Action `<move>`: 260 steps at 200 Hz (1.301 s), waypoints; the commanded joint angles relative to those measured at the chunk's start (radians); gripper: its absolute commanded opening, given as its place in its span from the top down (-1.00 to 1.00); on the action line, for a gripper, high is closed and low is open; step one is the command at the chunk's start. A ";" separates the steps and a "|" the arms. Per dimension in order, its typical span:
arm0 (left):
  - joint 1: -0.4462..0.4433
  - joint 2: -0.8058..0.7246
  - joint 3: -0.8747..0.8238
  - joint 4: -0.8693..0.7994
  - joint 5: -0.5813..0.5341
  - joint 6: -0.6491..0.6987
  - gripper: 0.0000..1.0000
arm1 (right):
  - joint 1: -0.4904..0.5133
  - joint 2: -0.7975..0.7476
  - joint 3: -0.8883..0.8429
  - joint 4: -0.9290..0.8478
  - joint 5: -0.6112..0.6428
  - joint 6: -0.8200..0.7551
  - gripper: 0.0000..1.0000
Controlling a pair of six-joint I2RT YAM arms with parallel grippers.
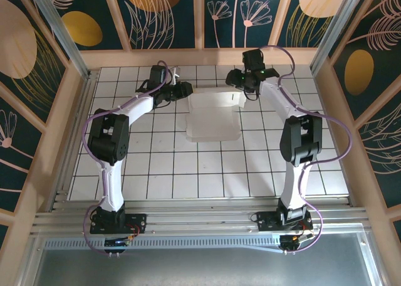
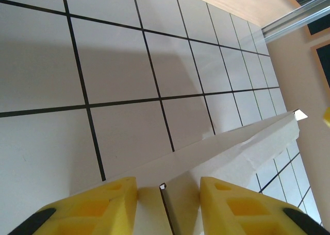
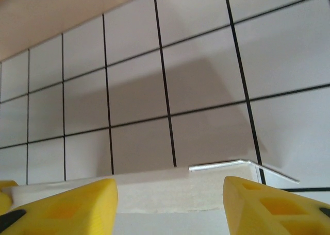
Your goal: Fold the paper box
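Paper box [image 1: 213,118], partly folded, lying on the white tiled table [image 1: 175,173] toward its far side, between the two grippers. Left gripper [image 1: 183,90] stands at the box's far-left corner, jaws parted; in the left wrist view its yellow fingers [image 2: 98,206] straddle a raised cardboard edge without pinching it. Right gripper [image 1: 240,80] stands at the far-right corner, likewise released; in the right wrist view its fingers [image 3: 72,204] are set wide apart, with a box wall running across between them.
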 commanded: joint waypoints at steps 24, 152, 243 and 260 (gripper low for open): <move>-0.008 -0.025 -0.037 -0.030 -0.001 0.001 0.28 | 0.003 0.019 -0.014 -0.017 -0.016 0.005 -0.14; -0.016 -0.035 -0.044 -0.020 0.006 0.006 0.31 | 0.003 0.051 -0.062 0.043 -0.089 0.019 -0.31; -0.019 -0.032 -0.040 -0.015 0.016 0.003 0.32 | 0.006 0.042 -0.111 0.121 -0.167 0.060 0.00; -0.020 -0.030 -0.038 -0.015 0.019 0.002 0.32 | 0.005 0.035 -0.120 0.128 -0.159 0.053 0.19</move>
